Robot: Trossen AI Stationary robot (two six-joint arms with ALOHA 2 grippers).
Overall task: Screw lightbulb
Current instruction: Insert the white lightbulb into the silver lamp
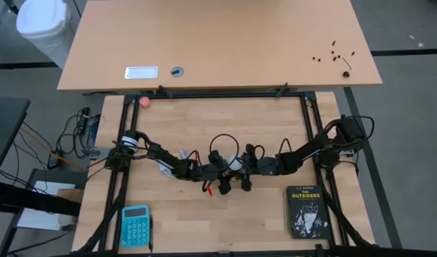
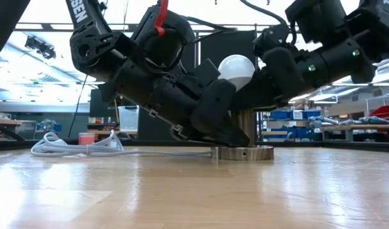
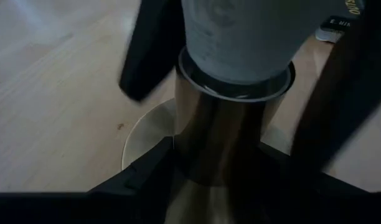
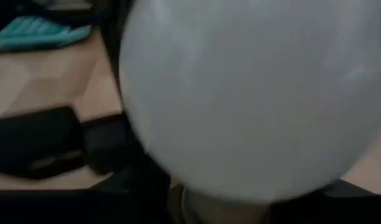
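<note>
The white lightbulb [image 2: 236, 69] stands upright with its grey base [image 3: 237, 59] in the top of a metallic socket [image 3: 221, 143]. The socket's round disc [image 2: 243, 153] rests on the table's middle. My left gripper [image 1: 220, 171] comes from the left, low, and is shut on the socket. My right gripper [image 1: 247, 168] comes from the right at bulb height. It is open, and its fingers [image 3: 147, 56] stand on either side of the bulb. The globe [image 4: 246, 93] fills the right wrist view. My left gripper pinches the socket's upright metal stem [image 3: 197, 155] between its two fingers [image 3: 147, 177], low down, just above the disc. It comes slanting down from the table's left. The socket stands upright with its disc on the table. My right gripper: I cannot tell whether either finger touches the bulb; wood shows between the bulb and one finger.
A white cord [image 2: 74, 147] lies coiled on the table to the left. A black book [image 1: 306, 212] lies at the near right and a teal calculator [image 1: 135, 225] at the near left. A small pink-red cylinder [image 1: 144, 102] sits at the far left. A desk [image 1: 218, 43] stands beyond the far edge.
</note>
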